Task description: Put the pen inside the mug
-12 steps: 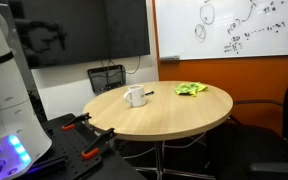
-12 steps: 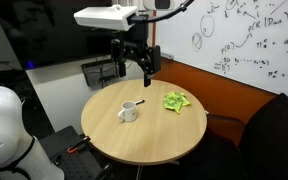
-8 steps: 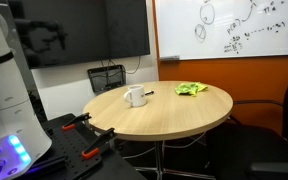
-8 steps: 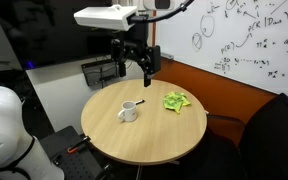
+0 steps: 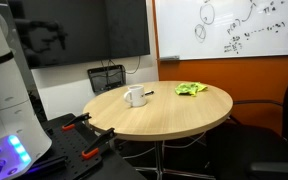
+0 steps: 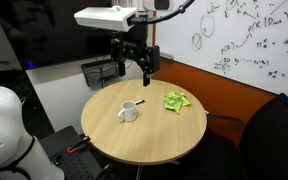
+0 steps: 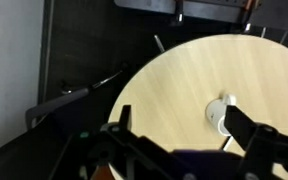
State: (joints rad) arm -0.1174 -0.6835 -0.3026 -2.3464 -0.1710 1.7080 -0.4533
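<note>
Round wooden surface (image 6: 154, 140) at mid-frame carries a thin, light, stiff pen (image 6: 141, 102) just beside the white mug (image 6: 129, 112), probably best pinched mid-barrel; gripper (image 6: 132, 72) hangs spread apart above.

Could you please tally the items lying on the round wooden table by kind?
White mug: 1
Pen: 1
Green cloth: 1
Total: 3
</note>
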